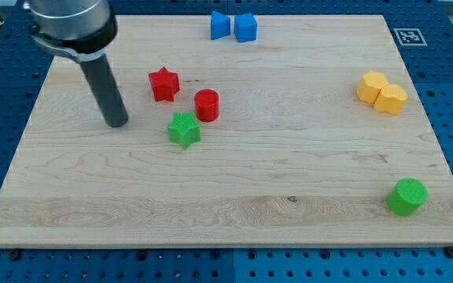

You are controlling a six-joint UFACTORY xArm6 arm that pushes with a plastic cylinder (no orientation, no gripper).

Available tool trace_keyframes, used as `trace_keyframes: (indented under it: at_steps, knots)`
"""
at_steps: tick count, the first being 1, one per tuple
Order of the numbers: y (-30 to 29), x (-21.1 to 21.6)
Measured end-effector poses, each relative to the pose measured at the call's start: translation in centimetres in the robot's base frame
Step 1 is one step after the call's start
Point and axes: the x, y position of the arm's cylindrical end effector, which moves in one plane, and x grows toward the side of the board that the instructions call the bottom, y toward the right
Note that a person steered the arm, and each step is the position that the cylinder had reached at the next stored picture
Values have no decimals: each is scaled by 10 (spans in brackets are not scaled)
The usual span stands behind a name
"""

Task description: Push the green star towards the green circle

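Arm (69,23) cut off by view's top; board (226,228) bottom-left corner in view.

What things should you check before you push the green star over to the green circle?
1. Green star in plain sight, nothing covering it: ok.
2. Green circle in sight, near the board's bottom right corner: ok.
3. My tip is on the star's left, the side away from the circle: ok.
4. Tip touching the star: not ok, there is a gap between them.
5. Red circle and red star out of the way: ok, both sit above the star, though the red circle is close.
6. Path to the circle free of blocks: ok.
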Motion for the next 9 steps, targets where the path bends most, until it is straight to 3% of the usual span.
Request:
trace_keyframes:
  at_steps: [1,2,6,9]
  knots:
    - [58,0]
    - [78,5]
    - [99,31]
    - [166,79]
